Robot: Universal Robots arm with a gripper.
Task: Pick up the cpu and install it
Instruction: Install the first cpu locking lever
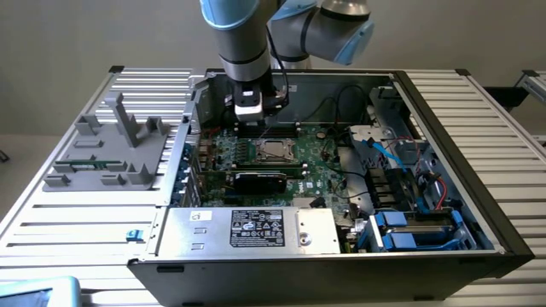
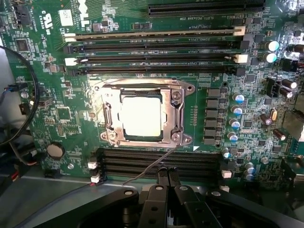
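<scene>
Fingers (image 2: 163, 180) pressed together with nothing between them; we read them as closed and empty. They hang low over the motherboard (image 2: 47, 123), above the bank of memory slots (image 2: 142, 161) that lies just beside the CPU socket (image 2: 183, 90).

The cpu (image 2: 141, 115) lies flat inside that socket, silver top up, with the metal frame around its edges. We judge it already seated.

From the fingertips the chip lies straight ahead, across the memory slots. It is square, so we find no long axis to line up with.

A thin wire lever (image 2: 152, 168) runs from the socket's corner to just before the fingertips; we cannot tell whether it touches them.

In the exterior view the arm (image 1: 243, 51) reaches down just beside the socket, inside the open computer case (image 1: 503, 236) on the counter (image 1: 85, 217).
</scene>
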